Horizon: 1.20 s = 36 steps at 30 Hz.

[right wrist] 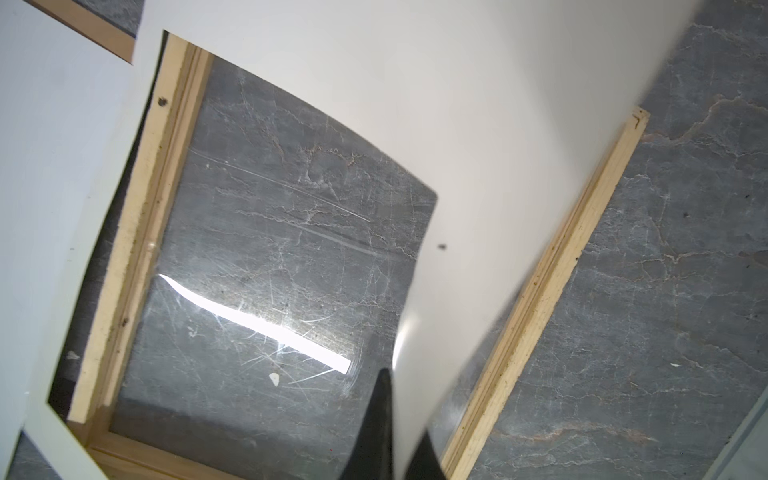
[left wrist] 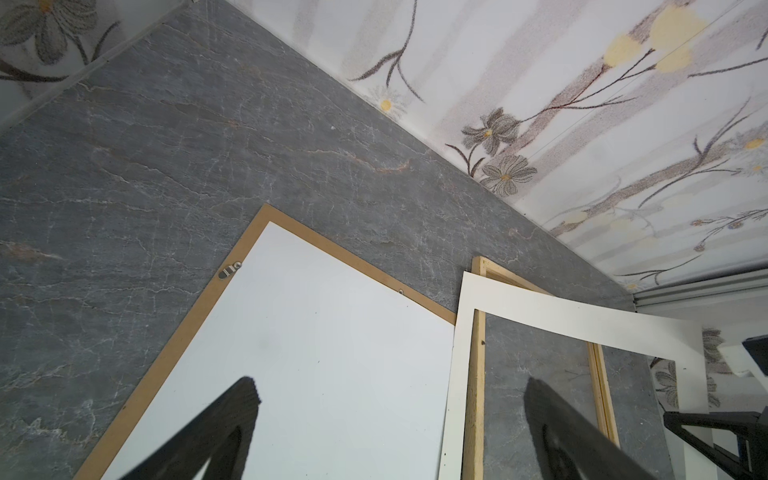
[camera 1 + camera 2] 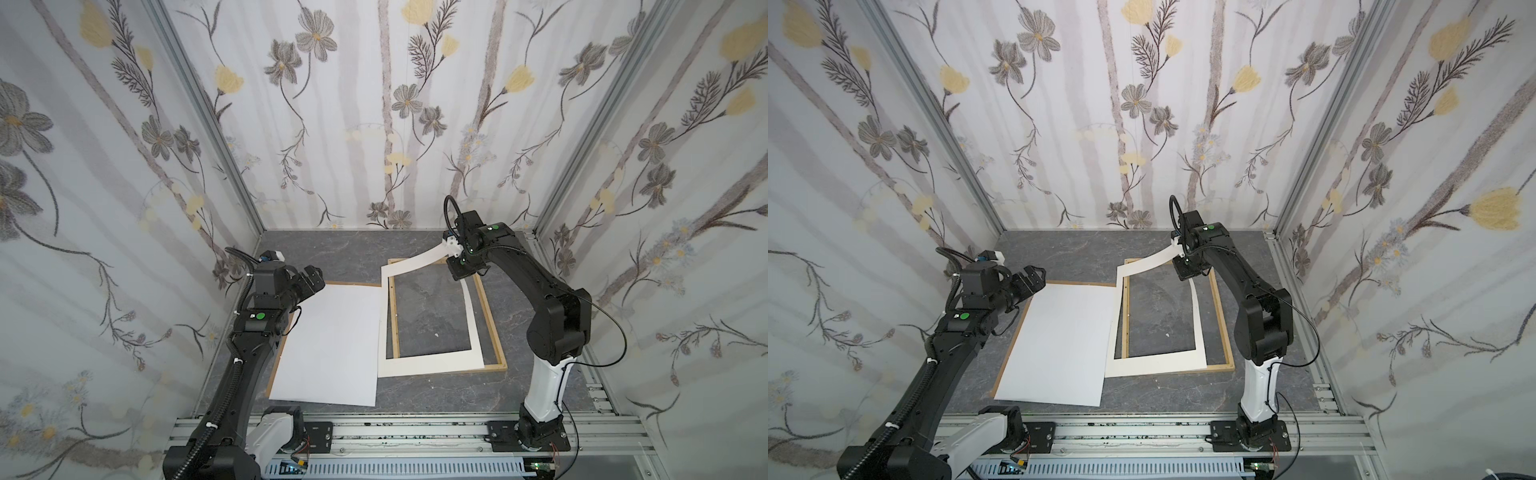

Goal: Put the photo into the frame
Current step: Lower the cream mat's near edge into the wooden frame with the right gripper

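The photo point(image 3: 332, 345) point(image 3: 1059, 345) lies white side up on the left, seen too in both wrist views point(image 2: 311, 374) point(image 1: 50, 145). The light wood frame point(image 3: 490, 320) point(image 3: 1223, 320) point(image 2: 473, 395) point(image 1: 540, 282) lies flat on the right. My right gripper point(image 3: 453, 266) point(image 3: 1183, 266) point(image 1: 405, 403) is shut on the far right corner of a white windowed mat board point(image 3: 432, 365) point(image 3: 1154, 365) point(image 2: 582, 320) point(image 1: 478, 124). That corner is lifted and bent upward while the near edge rests on the frame. My left gripper point(image 3: 313, 280) point(image 3: 1034, 278) point(image 2: 390, 382) hangs open above the photo's far edge.
A brown backing panel point(image 3: 353, 284) point(image 3: 1013, 328) point(image 2: 166, 345) lies under the photo, its border showing. A scratched clear pane point(image 1: 270, 249) fills the frame. Flowered walls close three sides. An aluminium rail point(image 3: 415, 432) runs along the front.
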Each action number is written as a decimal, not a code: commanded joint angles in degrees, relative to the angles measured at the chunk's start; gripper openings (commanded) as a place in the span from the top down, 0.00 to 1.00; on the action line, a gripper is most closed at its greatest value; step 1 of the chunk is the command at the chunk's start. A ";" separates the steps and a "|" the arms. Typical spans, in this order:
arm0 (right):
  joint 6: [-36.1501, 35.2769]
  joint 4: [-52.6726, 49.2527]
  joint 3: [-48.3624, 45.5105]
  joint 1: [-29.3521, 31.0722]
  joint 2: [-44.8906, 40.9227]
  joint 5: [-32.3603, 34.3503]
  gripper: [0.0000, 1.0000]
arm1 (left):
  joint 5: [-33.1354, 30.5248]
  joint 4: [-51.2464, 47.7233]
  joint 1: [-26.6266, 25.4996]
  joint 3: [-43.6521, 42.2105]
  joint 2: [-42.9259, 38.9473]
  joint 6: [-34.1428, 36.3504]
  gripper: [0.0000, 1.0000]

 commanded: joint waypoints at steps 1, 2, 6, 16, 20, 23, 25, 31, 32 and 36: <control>-3.01 1.94 -0.37 0.17 0.90 6.72 1.00 | 0.19 2.69 -0.13 -0.36 -0.07 -0.59 0.00; -3.02 2.18 -0.34 0.17 1.08 7.76 1.00 | 0.06 2.69 -0.13 -0.38 -0.07 -0.58 0.00; -3.06 3.73 -0.25 0.06 1.81 11.14 1.00 | 0.01 2.68 -0.13 -0.83 -0.42 -0.51 0.00; -3.80 6.24 0.00 -0.20 1.94 15.57 1.00 | -0.07 2.68 -0.13 -1.30 -0.52 -0.49 0.00; -3.81 6.49 -0.57 -0.45 2.26 16.37 1.00 | 0.02 2.84 -0.18 -1.34 -0.42 -0.49 0.00; -3.79 8.01 -1.30 -0.45 1.17 13.81 1.00 | 0.01 2.95 -0.14 -1.55 -0.37 -0.49 0.00; -3.73 10.64 -2.73 -0.45 -0.91 10.45 1.00 | -0.15 2.95 -0.15 -1.71 -0.33 -0.36 0.00; -4.06 14.01 -4.69 -0.37 -6.32 2.98 1.00 | -0.76 2.95 -0.14 -1.72 -0.29 -0.23 0.00; -4.18 14.47 -5.17 -0.37 -7.42 2.41 1.00 | -0.78 2.95 -0.13 -1.74 -0.32 -0.28 0.00; -4.48 15.52 -6.92 -0.45 -10.73 1.46 1.00 | -0.64 3.30 -0.13 -1.94 -0.25 -0.50 0.00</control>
